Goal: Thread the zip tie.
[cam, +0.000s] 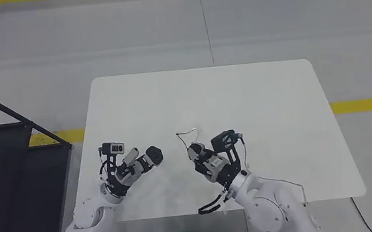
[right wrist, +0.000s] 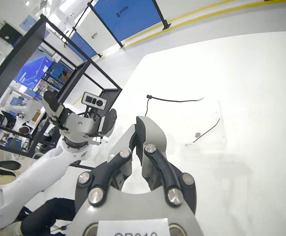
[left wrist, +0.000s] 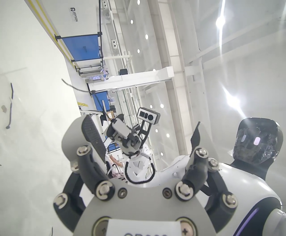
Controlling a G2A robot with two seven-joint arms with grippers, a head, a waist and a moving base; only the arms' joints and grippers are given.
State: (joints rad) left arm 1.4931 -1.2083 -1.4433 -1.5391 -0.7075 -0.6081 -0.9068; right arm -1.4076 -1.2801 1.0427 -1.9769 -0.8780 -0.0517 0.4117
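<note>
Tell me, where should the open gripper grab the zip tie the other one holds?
Probably the free stretch of the zip tie, just past its head. The right gripper is shut on the other strand from the head, so that part is taken. The free stretch points away from the open left gripper, so coming in from the head's side, closing across the thin strap, looks shortest.

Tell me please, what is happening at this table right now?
A two-armed robot holds a zip tie over a white table. Its right pincer is shut on the zip tie, which runs from the grip to its small head, with a thin length sticking out sideways from there. The left pincer is open and empty, close beside it.
</note>
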